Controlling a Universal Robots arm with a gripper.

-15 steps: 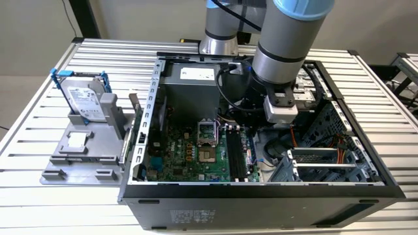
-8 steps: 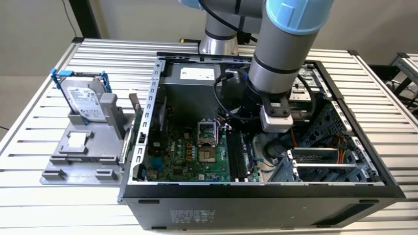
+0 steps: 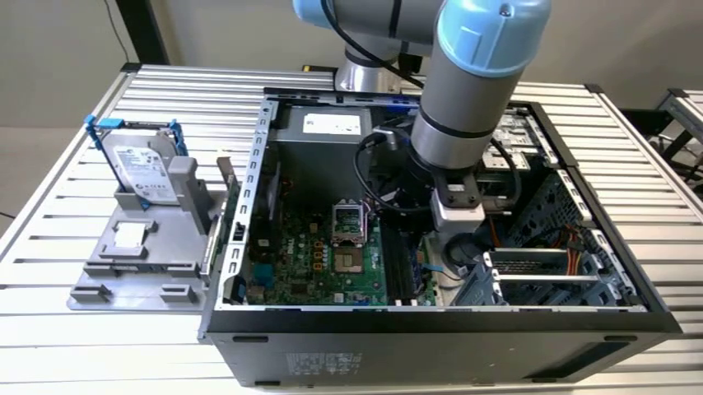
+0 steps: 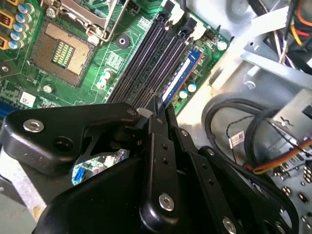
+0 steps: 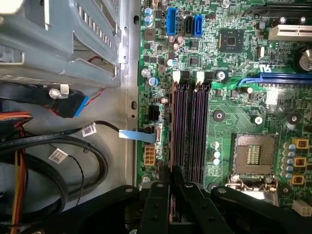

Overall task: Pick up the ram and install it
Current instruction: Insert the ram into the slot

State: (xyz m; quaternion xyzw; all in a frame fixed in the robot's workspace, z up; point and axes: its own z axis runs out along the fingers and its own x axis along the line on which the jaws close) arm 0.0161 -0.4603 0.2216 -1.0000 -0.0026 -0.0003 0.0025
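The ram [image 4: 183, 73] is a thin dark blue stick standing on edge in the outermost black slot of the green motherboard [image 4: 112, 63], on the side nearest the cables. In the first wrist view the ram [image 5: 171, 126] shows edge-on beside the empty black slots [image 5: 197, 126]. My gripper [image 4: 161, 109] has its two black fingers pressed together over the stick's near end. In the first wrist view the gripper [image 5: 170, 174] straddles that same end. In the exterior view the arm [image 3: 456, 206] reaches down into the open case over the ram [image 3: 419, 267].
A CPU socket [image 5: 251, 156] lies beside the slots. Black cables [image 5: 58, 156] and a metal drive cage [image 3: 549, 271] crowd the other side. Outside the case, a grey hard drive in a blue bracket [image 3: 143, 169] stands on a grey fixture [image 3: 132, 255].
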